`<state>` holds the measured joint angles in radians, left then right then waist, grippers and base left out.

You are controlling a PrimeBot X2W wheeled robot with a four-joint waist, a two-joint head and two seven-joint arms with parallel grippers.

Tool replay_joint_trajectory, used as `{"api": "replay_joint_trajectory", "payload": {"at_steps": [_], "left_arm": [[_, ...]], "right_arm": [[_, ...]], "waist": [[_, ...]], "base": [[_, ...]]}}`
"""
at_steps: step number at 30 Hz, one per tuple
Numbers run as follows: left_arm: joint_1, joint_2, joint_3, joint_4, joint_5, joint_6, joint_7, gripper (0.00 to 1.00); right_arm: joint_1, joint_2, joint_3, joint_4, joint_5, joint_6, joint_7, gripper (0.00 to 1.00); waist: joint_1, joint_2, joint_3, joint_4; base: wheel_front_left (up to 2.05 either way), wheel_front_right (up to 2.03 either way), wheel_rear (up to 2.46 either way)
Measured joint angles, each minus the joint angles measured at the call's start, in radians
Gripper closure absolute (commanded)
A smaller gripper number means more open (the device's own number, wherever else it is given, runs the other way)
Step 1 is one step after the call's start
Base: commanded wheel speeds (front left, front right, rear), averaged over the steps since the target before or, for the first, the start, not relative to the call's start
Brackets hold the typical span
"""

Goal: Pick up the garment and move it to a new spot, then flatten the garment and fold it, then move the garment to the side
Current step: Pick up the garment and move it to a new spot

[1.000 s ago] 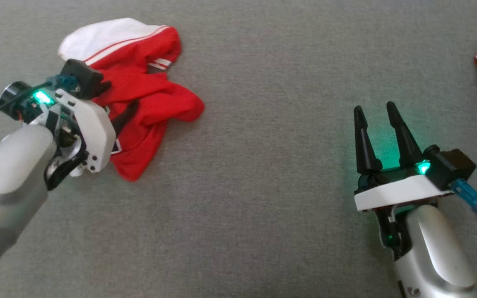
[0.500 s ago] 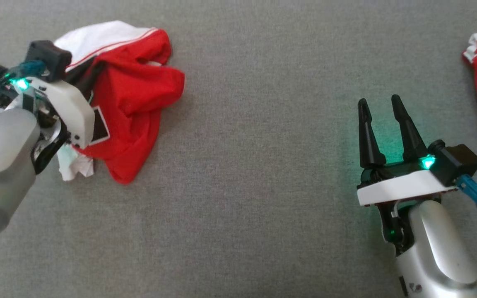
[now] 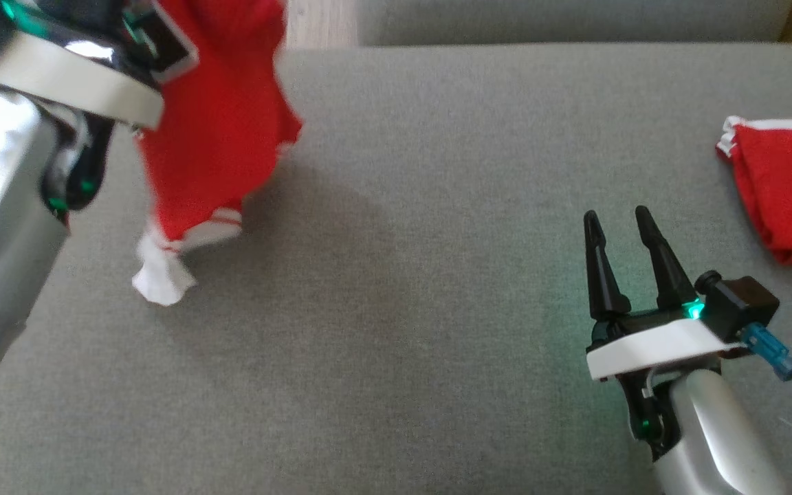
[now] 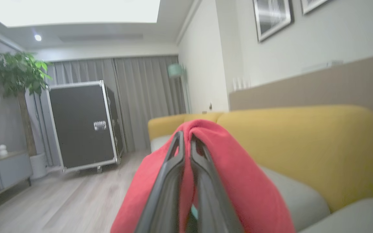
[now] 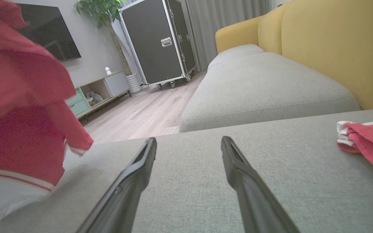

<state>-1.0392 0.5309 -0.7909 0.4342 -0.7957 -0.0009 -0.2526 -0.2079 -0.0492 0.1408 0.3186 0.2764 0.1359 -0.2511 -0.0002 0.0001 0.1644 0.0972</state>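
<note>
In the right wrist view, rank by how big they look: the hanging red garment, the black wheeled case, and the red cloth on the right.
1. hanging red garment: largest, though it is close to the camera and cropped.
2. black wheeled case.
3. red cloth: smallest, cropped by the right edge.

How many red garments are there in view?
2. The hanging garment is pinched in the shut left gripper at the head view's upper left. The second garment lies on the grey cushion at the right edge, partly cut off.
</note>
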Motion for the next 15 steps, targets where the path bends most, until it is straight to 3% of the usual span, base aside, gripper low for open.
{"api": "replay_joint_trajectory", "payload": {"at_steps": [5, 15], "left_arm": [[0.129, -0.002, 0.183, -0.186, 0.084, 0.02, -0.005, 1.0], [0.25, -0.017, 0.255, -0.303, 0.161, 0.016, -0.005, 1.0]], "right_arm": [[0.015, 0.0, 0.011, 0.01, 0.016, 0.0, 0.0, 0.0], [0.021, 0.0, 0.035, 0.01, 0.041, 0.0, 0.0, 0.0]], "waist": [[-0.0001, 0.0, -0.051, 0.0], [0.0001, 0.0, -0.084, -0.044]], "base": [[0.0, 0.0, 0.0], [0.0, 0.0, 0.0]]}}
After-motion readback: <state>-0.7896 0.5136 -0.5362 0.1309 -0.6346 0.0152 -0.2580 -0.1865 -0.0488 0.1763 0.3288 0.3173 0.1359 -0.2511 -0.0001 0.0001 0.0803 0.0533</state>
